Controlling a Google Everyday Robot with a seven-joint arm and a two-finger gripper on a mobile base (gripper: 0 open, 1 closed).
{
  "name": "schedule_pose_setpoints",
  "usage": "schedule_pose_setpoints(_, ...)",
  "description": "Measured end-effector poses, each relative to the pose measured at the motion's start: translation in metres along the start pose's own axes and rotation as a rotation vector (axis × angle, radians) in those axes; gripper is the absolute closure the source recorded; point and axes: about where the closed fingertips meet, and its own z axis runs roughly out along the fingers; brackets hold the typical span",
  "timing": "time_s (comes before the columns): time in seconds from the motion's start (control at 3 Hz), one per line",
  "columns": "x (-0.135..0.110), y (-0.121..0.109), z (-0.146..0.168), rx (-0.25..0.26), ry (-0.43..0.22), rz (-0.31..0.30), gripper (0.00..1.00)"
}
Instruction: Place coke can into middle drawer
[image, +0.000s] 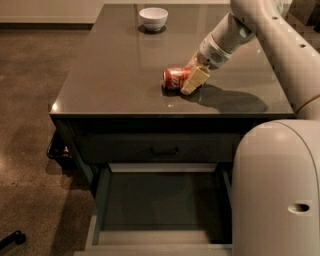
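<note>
Coke can (175, 77) lies sideways against the gripper (191, 79), hold unclear; 1 white bowl (153, 18) stands beyond-left; middle drawer (160, 200) gapes open below it.

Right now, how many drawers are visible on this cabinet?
2. One closed drawer sits just under the countertop, and the open middle drawer is below it; lower ones may be hidden. The gripper is at the coke can on top.

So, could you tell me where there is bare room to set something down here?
The dark grey countertop is bare left of the red aluminium coke can, from the white bowl to the front edge. The open grey-green middle drawer has a bare floor too. Crowded: around the can, where the gripper sits.
</note>
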Motion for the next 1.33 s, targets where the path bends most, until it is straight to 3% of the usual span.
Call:
schedule_pose_setpoints(0.67,-0.003,0.009,0.0,0.013,-0.001,-0.036,0.88)
schedule_pose_setpoints(1.0,-0.002,0.037,-0.003,0.021,-0.017,-0.062,1.0)
schedule_pose_setpoints(1.33,-0.001,0.046,-0.004,0.006,-0.022,-0.063,1.0)
